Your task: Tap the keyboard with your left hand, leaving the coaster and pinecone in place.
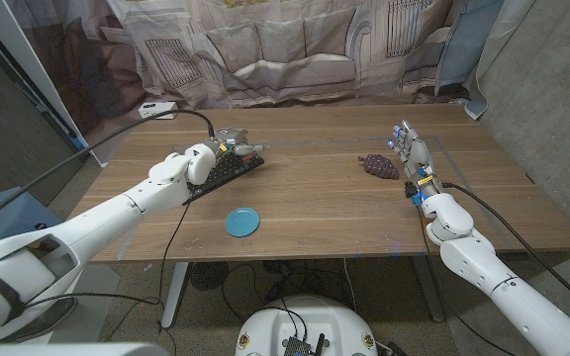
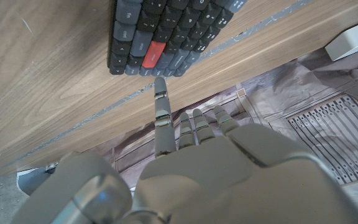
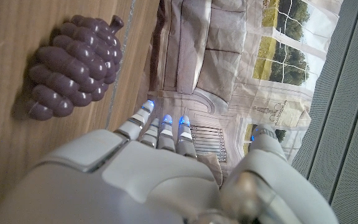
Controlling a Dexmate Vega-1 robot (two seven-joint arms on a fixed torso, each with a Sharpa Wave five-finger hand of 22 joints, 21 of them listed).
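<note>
Keyboard (image 1: 224, 170), a rigid slab of springy keys at the worktop's (image 1: 315, 213) far left, needs a light fingertip tap, not a grasp; left hand (image 1: 206, 158) hovers over it holding nothing, one finger extended.

dark charcoal keyboard with grey keys (image 2: 169, 34) showing one bright red key, round flat coaster (image 1: 242, 222) looking solid teal blue, bumpy glossy pinecone (image 3: 73, 65) coming off dusty purple, warm brown wood-grain table (image 1: 325, 208) wearing pale streaks, right hand's fingertips (image 3: 165, 119) glowing blue
</note>
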